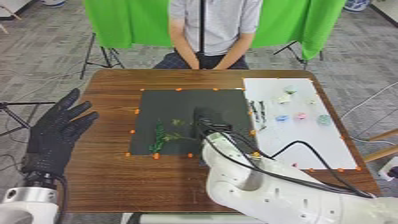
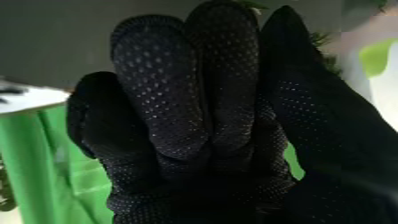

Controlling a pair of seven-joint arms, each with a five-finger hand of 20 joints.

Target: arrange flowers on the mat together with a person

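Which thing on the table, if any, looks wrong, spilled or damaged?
Nothing stands out. The black mat lies flat, with a green sprig on its left part. The blue flower and pink flower rest on the white sheet. I see no spill or damage.

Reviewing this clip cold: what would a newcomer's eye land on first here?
Probably the vivid green cloth hanging beyond the table's far edge in the head view. Next, the black-gloved left hand at the left edge, fingers spread, and the bulky white right arm coming over the dark mat. The small pastel flowers on the white sheet come later.
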